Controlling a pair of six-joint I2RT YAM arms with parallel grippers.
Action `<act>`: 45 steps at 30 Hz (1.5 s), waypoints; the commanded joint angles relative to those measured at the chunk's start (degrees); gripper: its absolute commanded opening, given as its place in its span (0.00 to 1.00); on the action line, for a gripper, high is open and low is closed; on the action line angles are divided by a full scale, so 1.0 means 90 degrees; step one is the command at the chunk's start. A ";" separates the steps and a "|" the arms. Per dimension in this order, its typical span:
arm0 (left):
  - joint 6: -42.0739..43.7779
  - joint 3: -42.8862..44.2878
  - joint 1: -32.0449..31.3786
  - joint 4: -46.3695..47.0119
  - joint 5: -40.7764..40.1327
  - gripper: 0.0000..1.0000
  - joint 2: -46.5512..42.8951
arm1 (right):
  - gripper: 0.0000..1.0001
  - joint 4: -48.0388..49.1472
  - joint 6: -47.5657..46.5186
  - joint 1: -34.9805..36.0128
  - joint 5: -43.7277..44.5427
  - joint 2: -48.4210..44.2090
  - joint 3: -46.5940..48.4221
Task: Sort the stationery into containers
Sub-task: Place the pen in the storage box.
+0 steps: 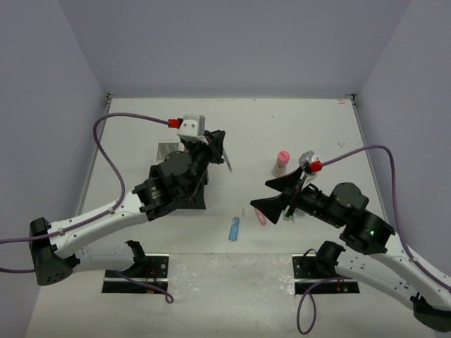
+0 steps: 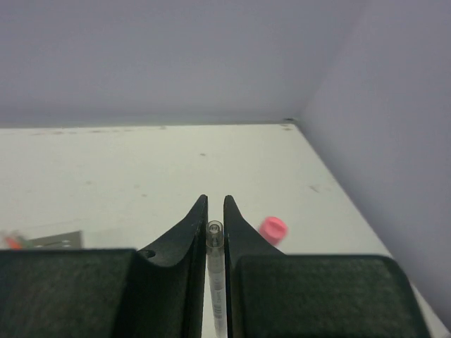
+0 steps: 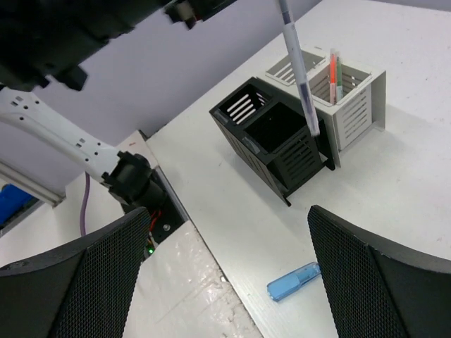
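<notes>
Black plastic w/ slatted walls: that's the organiser (image 3: pixel 243 113) showing in the right wrist view. It's carrying 2 square black compartments (image 3: pixel 296 155) joined to 2 smaller white compartments (image 3: pixel 359 113) w/ the same slotted sides. One white compartment is holding 2 thin sticks, an orange pen (image 3: pixel 332 70) and a green pen (image 3: pixel 339 79), both standing roughly upright.

Left gripper (image 2: pixel 215 205) is clenching 1 slim clear-grey pen (image 2: pixel 215 260) btwn its smooth, tapered black fingers, and the pen's round hollow end is poking up in the gap. From the right wrist cam that pen is hanging tilted over the organiser, tip down near where black meets white. Can't tell if it's inside a compartment.

Right gripper (image 1: pixel 261 195) is standing wide, released, w/ nothing btwn its fingers (image 3: pixel 70 282), and the pads are showing a fine mesh-like texture.

Lying on the matt white table (image 1: pixel 296 127):
- 1 blue capsule (image 1: pixel 234 228), translucent w/ rounded ends, resting flat btwn the two arms and apart from the organiser.
- 1 small bottle (image 1: pixel 281 162) w/ a round pink cap, standing upright just beyond the right gripper.
- 1 short pink piece (image 1: pixel 261 217), sitting just beside that gripper's nearer finger.

In the top view the left arm is covering most of the organiser.
</notes>
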 commanded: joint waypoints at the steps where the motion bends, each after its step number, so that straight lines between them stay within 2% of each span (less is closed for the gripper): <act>1: 0.0877 0.0263 0.0517 0.0232 -0.1318 0.00 0.0278 | 0.96 -0.0151 0.0270 -0.0015 0.0351 -0.0580 -0.0159; 4: 0.1073 0.0302 0.1046 0.0538 -0.1438 0.00 0.0507 | 0.96 -0.0404 0.0343 -0.0015 0.0418 -0.0752 -0.0254; 13: 0.0646 -0.0003 0.2385 0.0907 -0.1038 0.00 0.1131 | 0.96 -0.0435 0.0601 -0.0019 0.0223 -0.0945 -0.0807; 18: -0.0063 -0.0273 0.2631 0.0733 -0.0495 0.00 0.1493 | 0.97 -0.0465 0.0668 -0.0024 0.0325 -0.0846 -0.0864; 21: -0.0427 -0.0476 0.2632 0.0692 -0.0548 0.00 0.1653 | 0.97 -0.0531 0.0754 -0.0017 0.0477 -0.0678 -0.0834; 22: -0.0509 -0.0537 0.2634 0.0669 -0.0571 0.04 0.1694 | 0.97 -0.0544 0.0782 -0.0017 0.0531 -0.0613 -0.0829; 23: -0.0529 -0.0586 0.2638 0.0674 -0.0558 0.14 0.1714 | 0.97 -0.0549 0.0797 -0.0021 0.0570 -0.0541 -0.0824; 24: -0.0555 -0.0637 0.2643 0.0676 -0.0554 0.25 0.1723 | 0.97 -0.0570 0.0810 -0.0023 0.0615 -0.0466 -0.0807; 26: -0.0622 -0.0749 0.2650 0.0676 -0.0576 0.56 0.1708 | 0.97 -0.0659 0.0832 -0.0015 0.0727 -0.0309 -0.0732; 27: -0.0637 -0.0769 0.2644 0.0669 -0.0585 0.59 0.1692 | 0.97 -0.0732 0.0842 -0.0022 0.0782 -0.0242 -0.0696; 28: -0.0683 -0.0753 0.2641 0.0588 -0.0600 0.70 0.1655 | 0.97 -0.0800 0.0888 -0.0024 0.0933 -0.0183 -0.0673; 29: -0.0746 -0.0724 0.2641 0.0474 -0.0617 0.84 0.1610 | 0.97 -0.0863 0.0951 -0.0024 0.1126 -0.0126 -0.0656; 31: -0.0853 -0.0656 0.2632 0.0260 -0.0579 0.90 0.1483 | 0.97 -0.1037 0.1077 -0.0024 0.1495 0.0086 -0.0541; 32: -0.0935 -0.0611 0.2632 -0.0038 -0.0480 0.97 0.1294 | 0.99 -0.1442 0.1338 -0.0024 0.1770 0.0215 -0.0449; 33: -0.1065 -0.0500 0.2632 -0.0299 -0.0263 0.99 0.1155 | 0.99 -0.1761 0.1468 -0.0035 0.2221 0.0563 -0.0217; 38: -0.1598 0.0207 0.2485 -0.2254 0.0915 1.00 0.0735 | 0.99 -0.3050 0.1843 -0.0177 0.3163 0.1664 0.0580; 40: -0.1636 0.0378 0.1985 -0.2928 0.1234 1.00 0.0739 | 0.98 -0.3447 0.1995 -0.0450 0.3643 0.2009 0.0710; 42: -0.1539 0.0505 0.1485 -0.3207 0.1171 1.00 0.0778 | 0.89 -0.3655 0.2007 -0.0782 0.3602 0.2082 0.0664; 43: -0.1567 0.0574 0.1268 -0.3402 0.1074 1.00 0.0798 | 0.88 -0.3648 0.1930 -0.0978 0.3409 0.2121 0.0663; 45: -0.1749 0.0620 0.0793 -0.3868 0.0927 1.00 0.0853 | 0.69 -0.3639 0.1775 -0.1435 0.3107 0.2258 0.0582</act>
